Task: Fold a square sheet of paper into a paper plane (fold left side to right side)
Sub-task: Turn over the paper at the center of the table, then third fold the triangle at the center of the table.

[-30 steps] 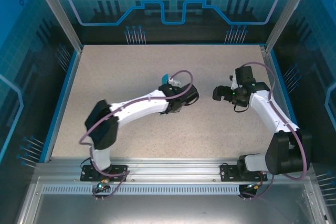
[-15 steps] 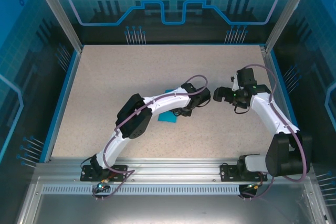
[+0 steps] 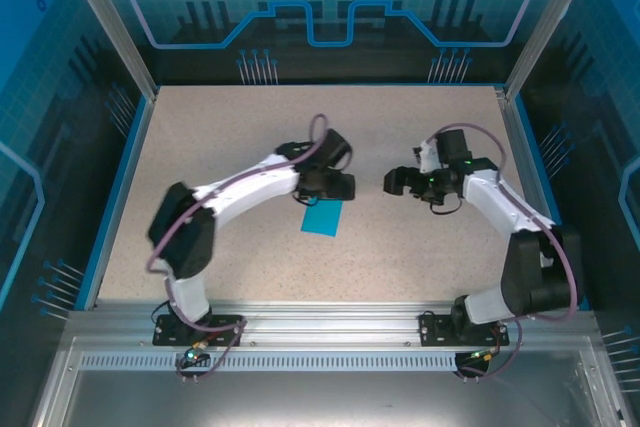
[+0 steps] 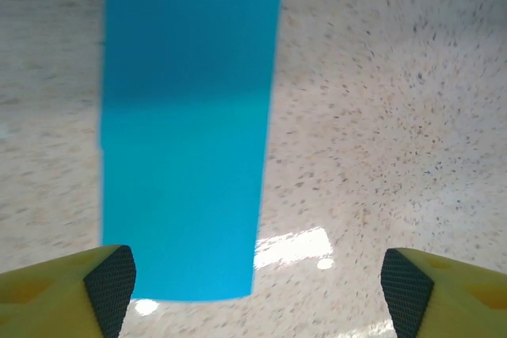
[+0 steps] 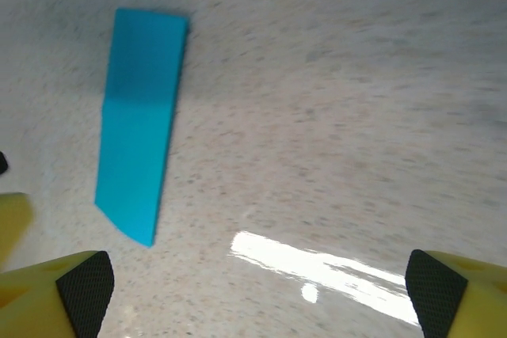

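Teal and unpinned, risked the folded square sheet of paper [image 3: 322,218] springing open, seven o'clock of the gaping left claw [image 4: 257,279], eight of the gaping right claw [image 5: 260,284].

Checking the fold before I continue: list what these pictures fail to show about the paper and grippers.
1. Top view: the square sheet of paper is too small to show layers or crease.
2. Left wrist view: blur softens the sheet's edges; a fingertip of the left gripper covers its lower left corner.
3. Right wrist view: the fingers of the right gripper are cut off by the bottom edge.
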You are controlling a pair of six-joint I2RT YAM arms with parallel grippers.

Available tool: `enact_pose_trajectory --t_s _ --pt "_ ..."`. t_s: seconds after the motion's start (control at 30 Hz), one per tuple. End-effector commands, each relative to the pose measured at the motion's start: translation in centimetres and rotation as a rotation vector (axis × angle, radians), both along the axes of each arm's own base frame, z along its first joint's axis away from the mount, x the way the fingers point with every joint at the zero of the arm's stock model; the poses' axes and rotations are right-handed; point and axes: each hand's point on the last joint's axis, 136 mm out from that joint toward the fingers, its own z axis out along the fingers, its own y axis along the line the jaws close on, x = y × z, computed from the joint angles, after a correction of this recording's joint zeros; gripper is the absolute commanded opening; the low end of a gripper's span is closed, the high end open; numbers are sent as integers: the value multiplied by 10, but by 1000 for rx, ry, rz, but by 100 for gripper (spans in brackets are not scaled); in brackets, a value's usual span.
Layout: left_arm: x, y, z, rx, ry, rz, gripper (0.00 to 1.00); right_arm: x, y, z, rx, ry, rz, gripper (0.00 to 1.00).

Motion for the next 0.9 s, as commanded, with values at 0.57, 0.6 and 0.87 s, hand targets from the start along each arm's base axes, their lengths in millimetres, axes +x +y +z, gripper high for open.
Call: enact_pose_trajectory --t_s 0.57,0.6,0.87 --pt "-4 61 -31 -416 5 150 89 68 154 -43 117 71 234 89" --pt "-4 61 -33 -415 11 151 89 69 152 -47 105 76 236 89" --pt "-2 59 -41 -406 36 148 89 73 148 -72 45 116 263 89"
